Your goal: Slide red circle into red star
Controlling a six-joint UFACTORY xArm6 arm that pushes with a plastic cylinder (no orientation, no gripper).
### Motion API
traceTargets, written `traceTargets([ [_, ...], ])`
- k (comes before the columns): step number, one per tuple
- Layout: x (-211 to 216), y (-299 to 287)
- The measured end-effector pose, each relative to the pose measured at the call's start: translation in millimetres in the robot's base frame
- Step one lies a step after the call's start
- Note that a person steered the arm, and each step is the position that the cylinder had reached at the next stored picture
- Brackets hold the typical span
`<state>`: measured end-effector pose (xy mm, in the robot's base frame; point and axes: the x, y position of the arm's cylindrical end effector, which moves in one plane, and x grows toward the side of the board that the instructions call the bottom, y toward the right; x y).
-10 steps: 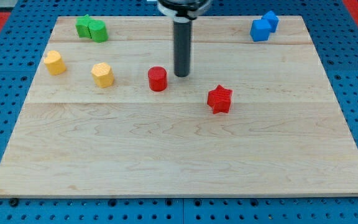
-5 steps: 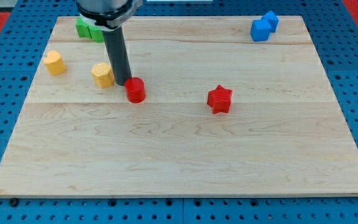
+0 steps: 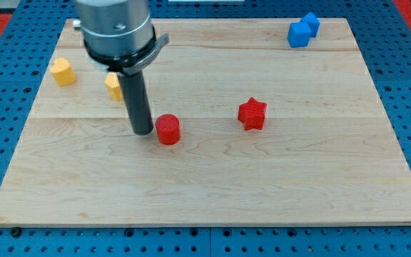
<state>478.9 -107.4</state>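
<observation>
The red circle [image 3: 168,130] lies on the wooden board a little left of the middle. My tip [image 3: 143,132] stands right at its left side, touching or nearly touching it. The red star [image 3: 252,114] lies to the right of the circle and slightly higher in the view, well apart from it.
A yellow block [image 3: 63,71] sits at the left. A second yellow block [image 3: 113,86] is partly hidden behind my rod. Two blue blocks [image 3: 302,30] sit together at the top right. The green blocks are hidden behind the arm. The board's edge [image 3: 205,223] runs along the bottom.
My tip swung from the circle's right side to its left. The red circle slid left, then down and right. The red star has not moved.
</observation>
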Motion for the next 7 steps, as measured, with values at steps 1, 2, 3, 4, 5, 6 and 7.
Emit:
traceTargets([
  [1, 12, 9],
  [2, -1, 31],
  [3, -13, 60],
  [4, -16, 95],
  [5, -20, 130],
  [6, -20, 122],
  [7, -43, 88],
])
